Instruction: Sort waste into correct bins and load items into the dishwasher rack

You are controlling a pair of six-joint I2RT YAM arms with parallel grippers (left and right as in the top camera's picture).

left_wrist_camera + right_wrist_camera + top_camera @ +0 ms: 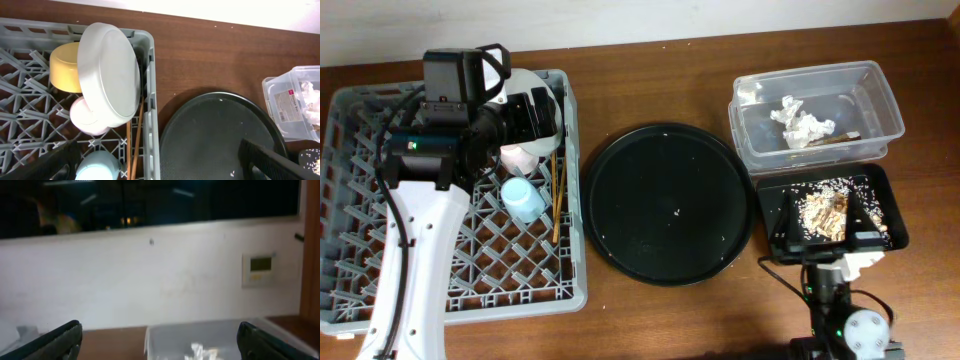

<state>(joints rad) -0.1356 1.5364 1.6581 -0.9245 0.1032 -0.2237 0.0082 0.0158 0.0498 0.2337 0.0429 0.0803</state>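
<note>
**Grey dishwasher rack point(360, 150) carries the dishes along its right side**

Inside the rack, the pale grey plate point(110, 75) stands tilted on edge. It partly covers the yellow bowl point(64, 67) behind it and the pink cup point(82, 120) below it. The blue cup point(97, 167) sits just beside the pink one, and the chopsticks point(135, 145) lie along the rack's right wall. The left gripper point(160, 150) hovers over these dishes, its fingers spread wide and holding nothing.

Just beside the rack lies the round black tray point(668, 203), flecked with a few crumbs. Further right, the clear tub point(890, 110) holds crumpled tissue point(800, 125) and a gold-brown wrapper point(837, 137). Against its near side, the flat black tray point(770, 190) holds the food scraps point(823, 212). The right gripper point(159, 335) hangs over that flat tray, facing the tub, its fingers wide apart and empty.
</note>
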